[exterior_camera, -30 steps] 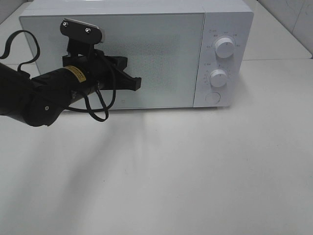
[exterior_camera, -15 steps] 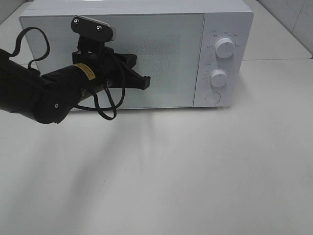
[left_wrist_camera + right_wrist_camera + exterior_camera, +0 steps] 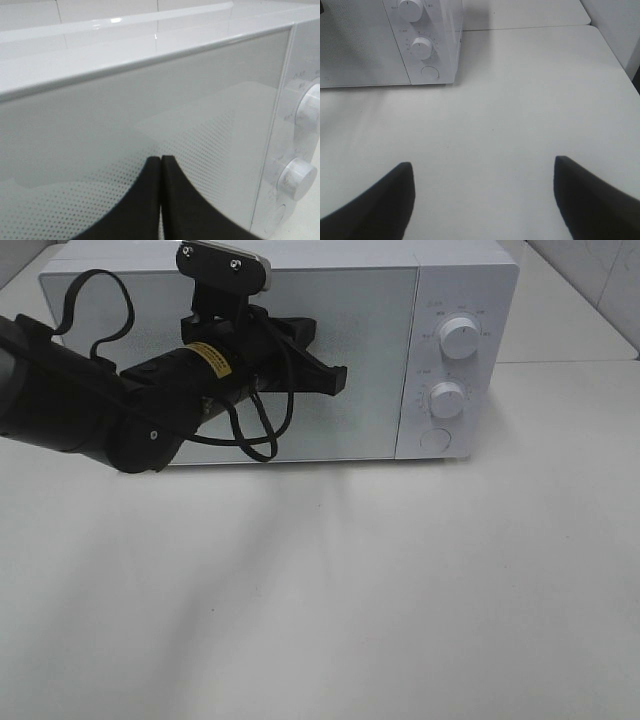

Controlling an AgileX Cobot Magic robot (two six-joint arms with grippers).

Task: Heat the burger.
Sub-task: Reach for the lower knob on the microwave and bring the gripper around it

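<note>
Since the microwave door [image 3: 370, 350] is shut and the burger shows in no view, it is probably inside with the dials [image 3: 459, 337] left to turn; the left gripper [image 3: 338, 380] hovers at the door with jaws pressed together, the right gripper [image 3: 482, 195] above the counter [image 3: 530, 90] with jaws spread.

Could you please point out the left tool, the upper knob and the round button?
left tool [image 3: 161, 161]: left wrist view, where its shut fingertips meet.
upper knob [image 3: 459, 337]: high exterior view, centre of its face.
round button [image 3: 435, 439]: high exterior view, its middle.
</note>
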